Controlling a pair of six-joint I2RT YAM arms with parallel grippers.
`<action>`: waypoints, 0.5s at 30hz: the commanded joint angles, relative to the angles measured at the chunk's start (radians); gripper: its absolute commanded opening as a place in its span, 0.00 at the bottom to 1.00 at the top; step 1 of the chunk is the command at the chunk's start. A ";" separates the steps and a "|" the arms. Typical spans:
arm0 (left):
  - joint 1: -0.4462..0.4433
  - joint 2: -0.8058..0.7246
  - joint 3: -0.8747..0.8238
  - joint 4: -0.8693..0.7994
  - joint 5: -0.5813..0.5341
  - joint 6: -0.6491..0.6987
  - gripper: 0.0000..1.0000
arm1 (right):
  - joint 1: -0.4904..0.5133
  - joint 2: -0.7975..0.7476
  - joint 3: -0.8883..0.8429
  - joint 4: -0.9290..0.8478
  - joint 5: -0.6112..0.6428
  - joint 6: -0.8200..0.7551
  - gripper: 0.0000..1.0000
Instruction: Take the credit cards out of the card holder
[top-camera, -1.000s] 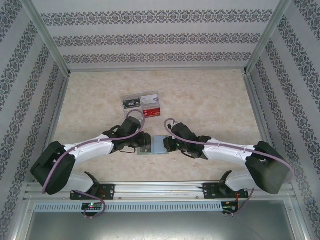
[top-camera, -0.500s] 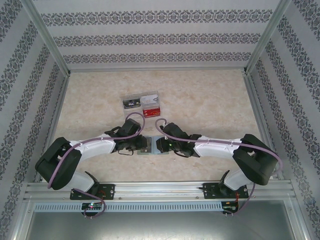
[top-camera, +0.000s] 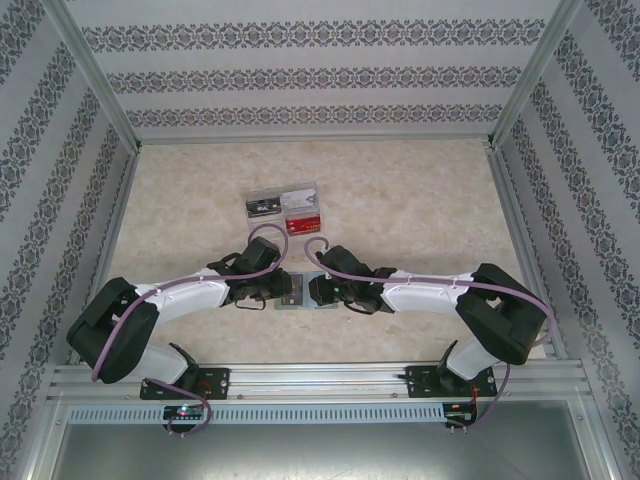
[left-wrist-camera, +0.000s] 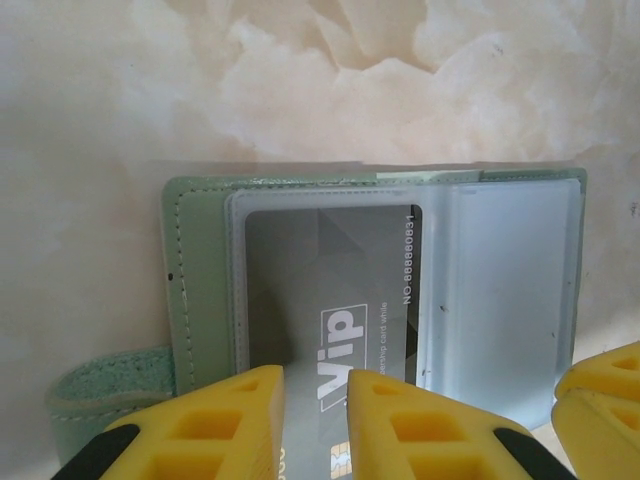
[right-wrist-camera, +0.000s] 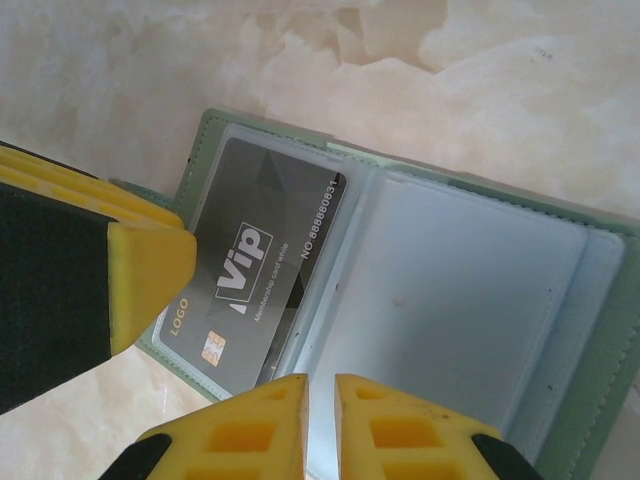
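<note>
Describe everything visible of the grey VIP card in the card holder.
The VIP card is grey, thin plastic, printed "Vip", "LOGO", a number and a gold chip. It lies flat inside a clear pocket of the open green card holder on the table, still inserted. The left gripper sits over its near edge, fingers narrowly apart.

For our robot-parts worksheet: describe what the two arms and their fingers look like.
Both arms have white links with black joints and a purple cable along each: left arm, right arm. The fingers are bright yellow plastic with moulded rectangular recesses and black patches, on both grippers.
</note>
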 joint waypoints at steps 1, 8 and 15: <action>0.010 0.013 -0.019 -0.042 -0.029 0.008 0.25 | 0.015 0.012 0.025 0.021 -0.012 0.016 0.17; 0.010 0.039 -0.016 -0.042 -0.021 0.007 0.24 | 0.017 0.018 0.028 0.023 -0.013 0.017 0.19; 0.008 0.073 -0.023 0.006 0.025 -0.004 0.24 | 0.018 0.032 0.032 0.032 -0.020 0.023 0.20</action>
